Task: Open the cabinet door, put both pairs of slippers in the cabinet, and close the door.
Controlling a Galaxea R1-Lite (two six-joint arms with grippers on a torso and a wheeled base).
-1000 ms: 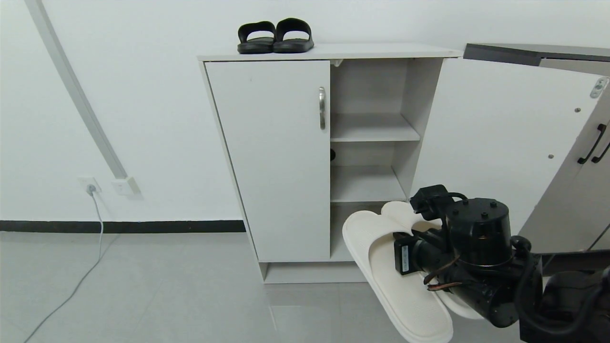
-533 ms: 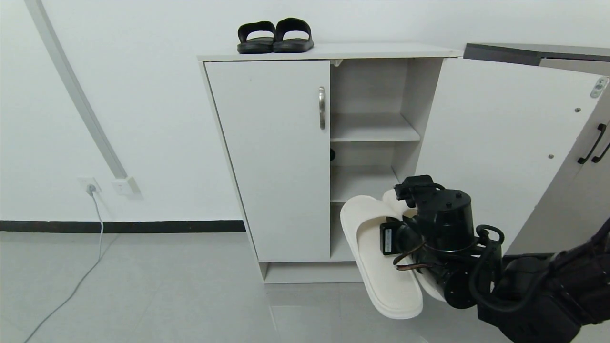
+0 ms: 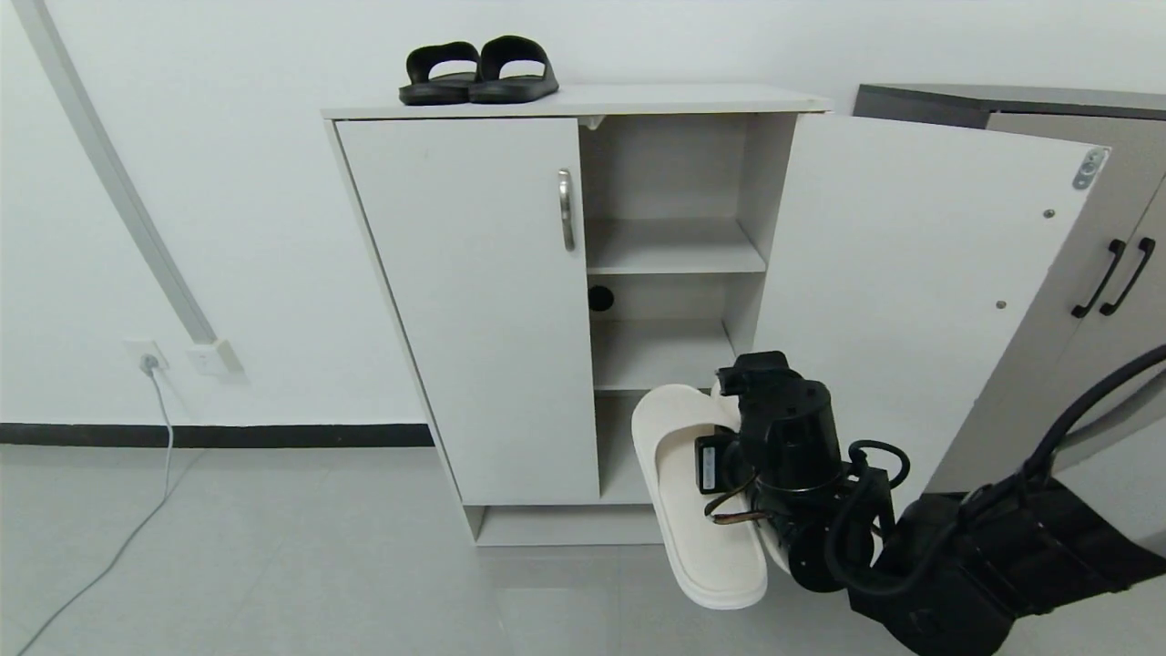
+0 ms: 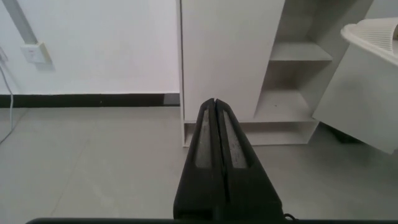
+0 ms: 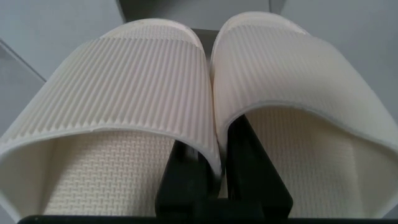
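The right claw (image 5: 216,165) grasps the white slippers (image 3: 697,510) by their adjoining inner edges, evidently so both travel as one pair. The cabinet (image 3: 474,301), its door (image 3: 902,273) open, stands just ahead. The black slippers (image 3: 478,68) lie well above, on its top. The left claw (image 4: 215,109) is clenched, empty.

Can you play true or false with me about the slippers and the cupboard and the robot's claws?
1. The pair of black rubber slippers sits on top of the white wooden cabinet. True.
2. Both cabinet doors are shut. False: the right-hand door is swung open, and the left-hand door is shut.
3. The right claw grips the pair of white ribbed slippers. True.
4. The white slippers lie on the middle shelf. False: they are held in the air, low in front of the cabinet's open side.
5. The left claw holds a slipper. False: it is shut on nothing.
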